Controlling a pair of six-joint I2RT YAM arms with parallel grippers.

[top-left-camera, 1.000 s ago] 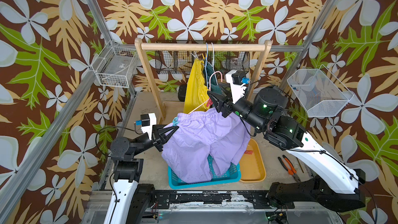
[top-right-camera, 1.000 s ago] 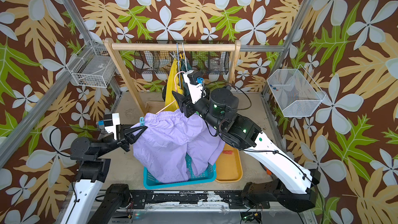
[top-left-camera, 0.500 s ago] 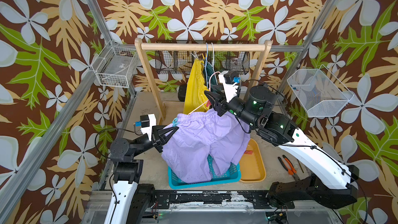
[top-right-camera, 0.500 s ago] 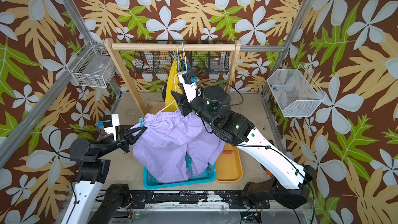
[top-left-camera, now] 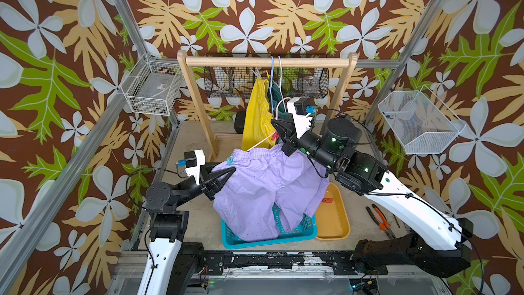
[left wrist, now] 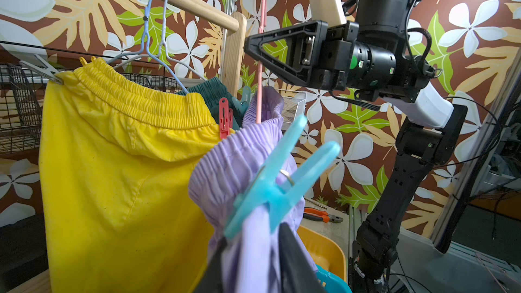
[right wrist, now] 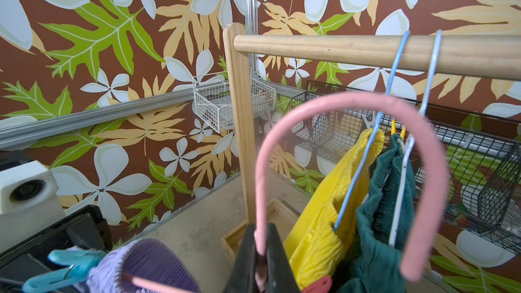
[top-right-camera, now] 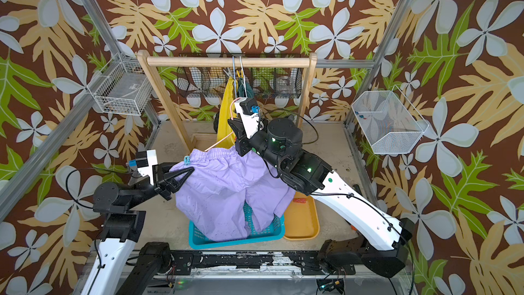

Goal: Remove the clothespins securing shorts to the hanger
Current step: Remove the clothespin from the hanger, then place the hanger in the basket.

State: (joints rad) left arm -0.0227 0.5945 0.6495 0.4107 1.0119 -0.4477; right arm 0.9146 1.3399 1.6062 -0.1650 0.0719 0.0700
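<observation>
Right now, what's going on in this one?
The right tool is shut on the neck of a pink wire hanger, holding it off the wooden rail, with lilac fabric shorts hanging from it down into a teal plastic basket. The left tool is at the shorts' waistband, right by a light blue plastic clothespin clipped there; fabric lies between its fingers, but a grip is unclear. Bright yellow shorts and teal green shorts hang on the rail.

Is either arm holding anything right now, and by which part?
The right fingers pinch the pink hanger by its neck, below the hook. The left fingers stand open around the lilac shorts, gripping nothing.
</observation>
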